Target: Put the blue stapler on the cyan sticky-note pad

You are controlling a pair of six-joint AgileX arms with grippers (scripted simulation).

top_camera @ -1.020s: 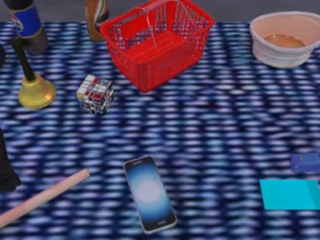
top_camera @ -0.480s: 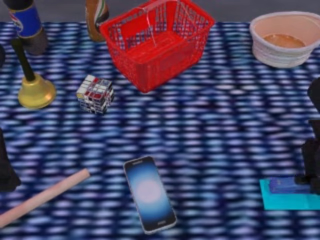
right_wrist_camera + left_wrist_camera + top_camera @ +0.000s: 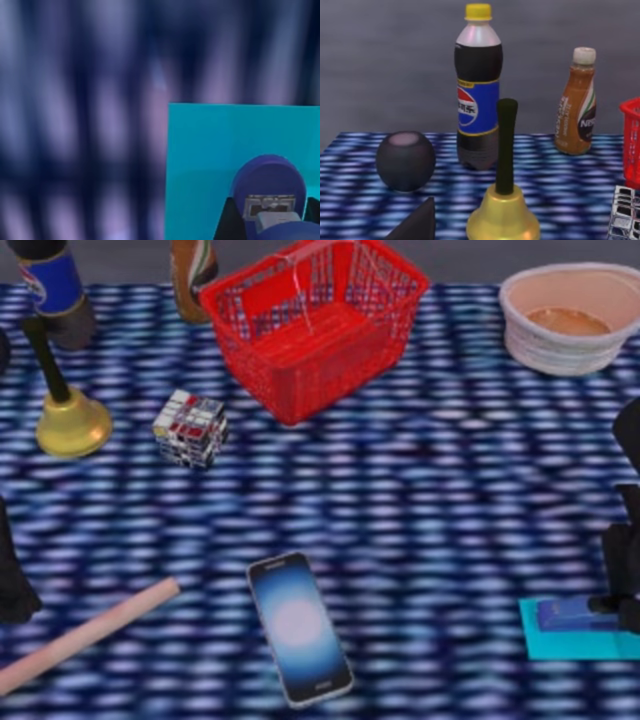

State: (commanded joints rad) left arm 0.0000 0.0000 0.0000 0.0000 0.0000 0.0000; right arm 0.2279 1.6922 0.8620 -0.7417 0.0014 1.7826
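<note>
- cyan sticky-note pad (image 3: 575, 640) lies flat on the desk (image 3: 450, 500) at the near right edge; everything below is placed relative to it.
- blue stapler (image 3: 568, 614) lies on the pad's far half, long axis across the pad. In the right wrist view the stapler (image 3: 270, 192) sits over the cyan pad (image 3: 200, 165).
- right tool (image 3: 625, 608) is at the stapler's right end, over the pad's right side; dark fingers (image 3: 226, 222) flank the stapler on both sides. Cannot tell whether they clamp it or stand just clear.
- smartphone (image 3: 299, 627), screen lit, lies well left of the pad, about level with it.
- pink rod (image 3: 85, 633) lies further left, near the desk's near left corner.
- left tool (image 3: 12, 580) is parked at the left edge, far across from the pad; fingers cannot be read.
- cube puzzle (image 3: 190, 427) and brass bell (image 3: 70, 420) stand left and farther back.
- red basket (image 3: 315, 325) stands far back, left of the pad.
- white bowl (image 3: 570, 315) stands straight back from the pad at the far right.
- cola bottle (image 3: 477, 85), brown bottle (image 3: 577, 100) and dark sphere (image 3: 405, 160) stand at the far left corner.
</note>
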